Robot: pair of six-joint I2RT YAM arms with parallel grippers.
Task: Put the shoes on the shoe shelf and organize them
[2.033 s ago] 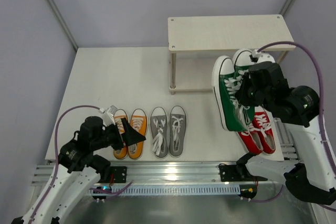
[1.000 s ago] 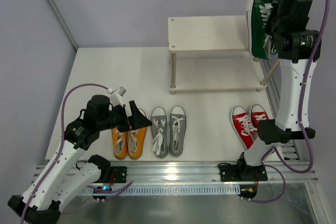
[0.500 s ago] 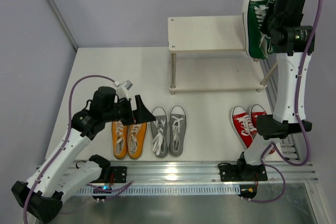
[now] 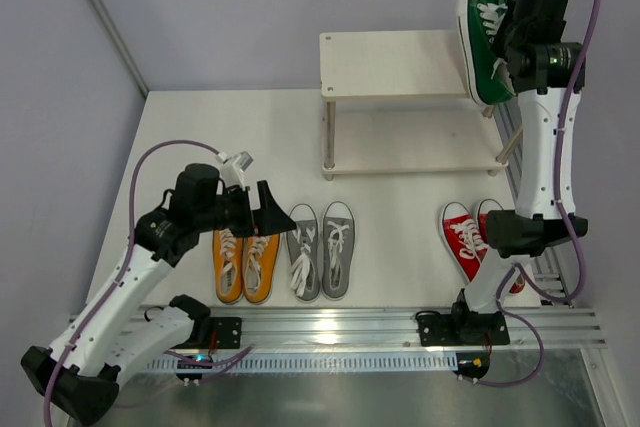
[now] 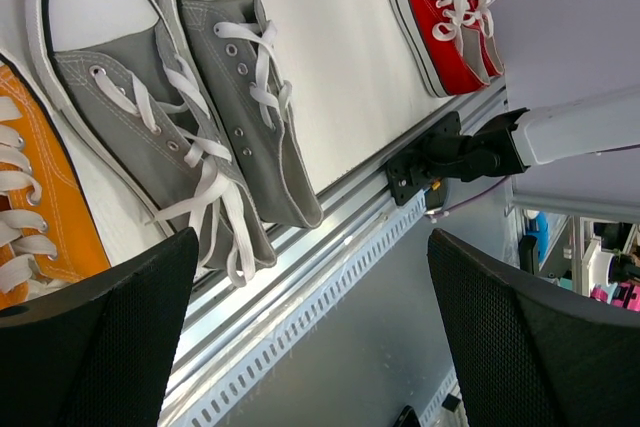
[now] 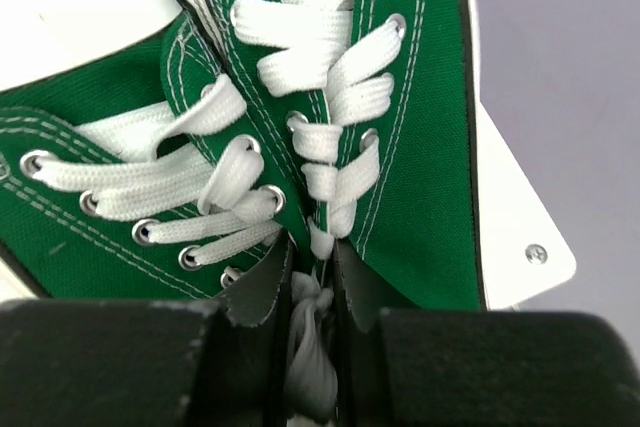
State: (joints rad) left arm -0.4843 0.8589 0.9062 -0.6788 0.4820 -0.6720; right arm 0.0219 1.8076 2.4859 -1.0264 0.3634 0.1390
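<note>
Right gripper (image 6: 305, 337) pinched on inner collars of green shoes (image 4: 485, 42), pair hanging high over right end of shoe shelf (image 4: 400, 62). Left gripper (image 4: 268, 212) spread wide by grey shoes (image 4: 303, 247). I judge step: carry-to-shelf. Next: level soles, lower onto top board, then release. Versus two seconds ago: pair raised from low over red shoes (image 4: 465, 237); left arm reached forward.

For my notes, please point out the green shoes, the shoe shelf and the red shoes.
green shoes (image 4: 479, 55): top view, on the green cloth of one shoe.
shoe shelf (image 4: 395, 63): top view, on the bare top board.
red shoes (image 4: 463, 237): top view, on the laces of the fully visible shoe.
</note>
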